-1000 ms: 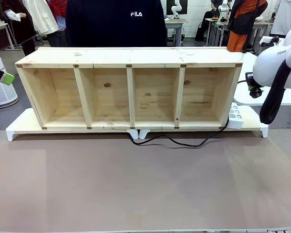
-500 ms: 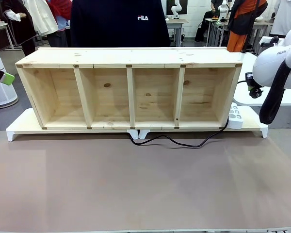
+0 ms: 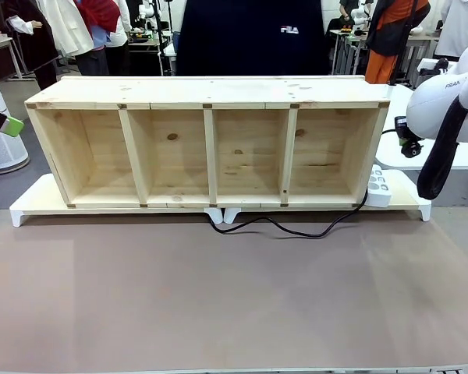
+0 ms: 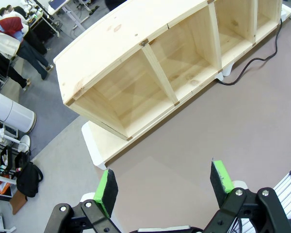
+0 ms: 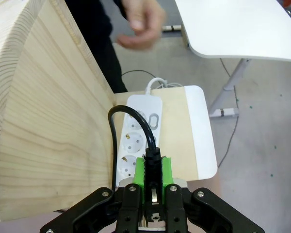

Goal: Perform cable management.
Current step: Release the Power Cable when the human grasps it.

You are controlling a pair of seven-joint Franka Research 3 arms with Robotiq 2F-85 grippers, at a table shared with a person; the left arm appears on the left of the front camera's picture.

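The cable [image 3: 296,228], a thin black cord, runs from under the middle of the wooden shelf [image 3: 210,92] along the table and up to the white power strip [image 3: 378,187] at the shelf's right end. My right gripper [image 5: 153,167] is shut on the cable's black plug [image 5: 152,156], right over the power strip [image 5: 136,138]. From the plug the cord [image 5: 128,114] loops up and back beside the shelf's side wall. The plug is not in a socket. My left gripper [image 4: 164,182] hangs open and empty, high above the table's left part, with one green pad [image 3: 12,125] at the picture's edge.
The shelf lies on a low white platform [image 3: 39,199] across the table's far half. A person in a dark top [image 3: 249,39] stands behind it, one hand [image 5: 140,22] above the power strip. A white side table [image 5: 242,26] stands to the right. The brown mat [image 3: 218,296] lies in front.
The person behind the shelf has stepped to the right. Both arms and the cable have stayed where they were.
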